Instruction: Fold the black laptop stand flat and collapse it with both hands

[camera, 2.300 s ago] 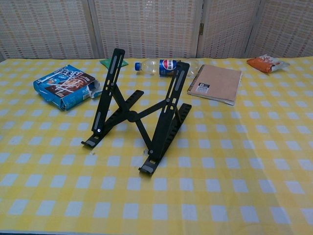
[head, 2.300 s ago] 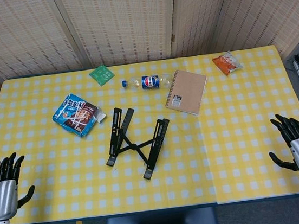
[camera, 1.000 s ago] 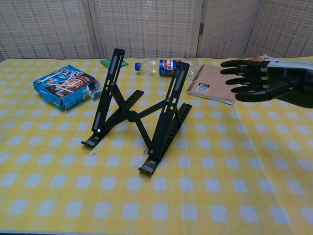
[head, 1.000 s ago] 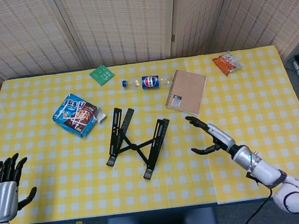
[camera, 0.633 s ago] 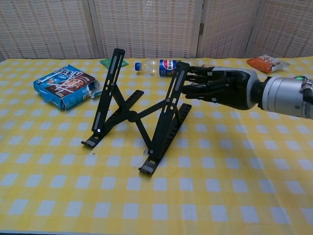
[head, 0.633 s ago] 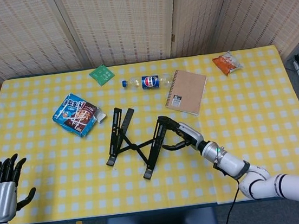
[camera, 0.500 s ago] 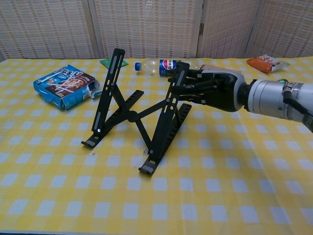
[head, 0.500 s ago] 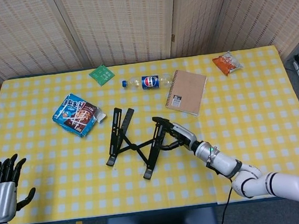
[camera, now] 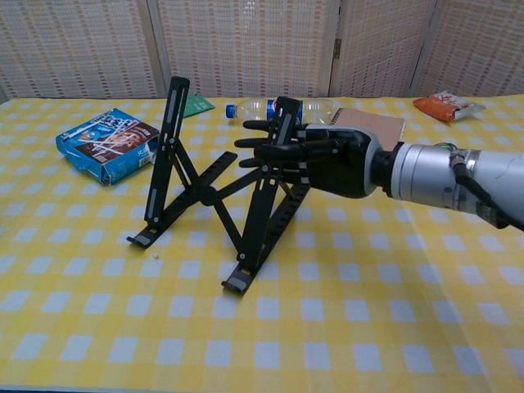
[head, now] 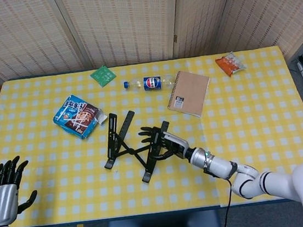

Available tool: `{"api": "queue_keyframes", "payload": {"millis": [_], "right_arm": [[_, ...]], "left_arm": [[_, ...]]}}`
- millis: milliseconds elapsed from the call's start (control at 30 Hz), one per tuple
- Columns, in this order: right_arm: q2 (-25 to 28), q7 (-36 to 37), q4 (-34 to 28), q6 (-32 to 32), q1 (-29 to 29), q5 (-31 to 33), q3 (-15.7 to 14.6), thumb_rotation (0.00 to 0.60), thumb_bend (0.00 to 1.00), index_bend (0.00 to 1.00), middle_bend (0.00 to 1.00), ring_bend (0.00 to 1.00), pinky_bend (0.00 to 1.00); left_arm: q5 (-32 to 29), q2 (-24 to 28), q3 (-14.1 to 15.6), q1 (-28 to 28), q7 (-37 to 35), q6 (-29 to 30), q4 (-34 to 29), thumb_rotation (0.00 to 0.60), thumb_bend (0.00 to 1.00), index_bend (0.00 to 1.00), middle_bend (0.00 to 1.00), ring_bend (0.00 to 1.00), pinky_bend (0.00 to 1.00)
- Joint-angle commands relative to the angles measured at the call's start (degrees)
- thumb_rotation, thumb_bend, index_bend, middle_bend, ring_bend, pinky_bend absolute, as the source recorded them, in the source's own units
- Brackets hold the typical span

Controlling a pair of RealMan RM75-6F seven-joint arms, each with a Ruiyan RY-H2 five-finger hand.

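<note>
Head view shows the black laptop stand [head: 135, 146] standing open near the middle of the yellow checked table [head: 255, 150], its crossed bars joined at a pivot and both long legs raised. The right arm [head: 242, 180] reaches in from the near right edge of the table toward the stand, forearm low over the cloth. The right hand [head: 160, 141] lies against the stand's right leg, fingers spread and extended past it toward the left leg; in the chest view the same right hand [camera: 307, 160] has its fingers [camera: 262, 145] laid across the upper part of that right leg, pressing on it, though whether the thumb closes around the bar I cannot tell. The left hand [head: 3, 190] is well away from the stand, at the near left corner of the table, palm raised, fingers apart and holding nothing.

Beyond the stand lie a blue snack box [head: 78, 116] to its left, a plastic bottle [head: 150, 83] and a brown spiral notebook [head: 189, 93] behind it, a green packet [head: 103, 75] farther back, and an orange snack bag [head: 229, 64] far to its right.
</note>
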Motion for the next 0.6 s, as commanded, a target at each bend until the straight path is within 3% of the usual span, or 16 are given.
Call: {"api": "queue_keyframes", "payload": {"millis": [33, 233, 600], "right_arm": [[0.18, 7.17, 1.78, 4.19, 2.17, -4.5, -4.25, 0.6, 0.29, 0.0, 0.16, 0.2, 0.02], [1.68, 15.18, 3.35, 11.89, 4.17, -10.72, -10.27, 0.6, 0.29, 0.0, 0.18, 0.23, 0.07], [4.25, 22.39, 5.0, 24.73, 6.46, -18.55, -19.81, 0.6, 0.29, 0.0, 0.18, 0.24, 0.09]], "left_arm": [[0.1, 0.1, 0.01, 0.15, -0.29, 0.26, 0.03, 0.6, 0.31, 0.17, 0.08, 0.03, 0.0], [0.58, -0.06, 0.02, -0.04, -0.75, 0.14, 0.23, 0.6, 0.31, 0.18, 0.09, 0.03, 0.0], [2.05, 0.17, -0.14, -1.11, -1.4, -0.6, -0.01, 0.6, 0.31, 0.18, 0.11, 0.04, 0.0]]}}
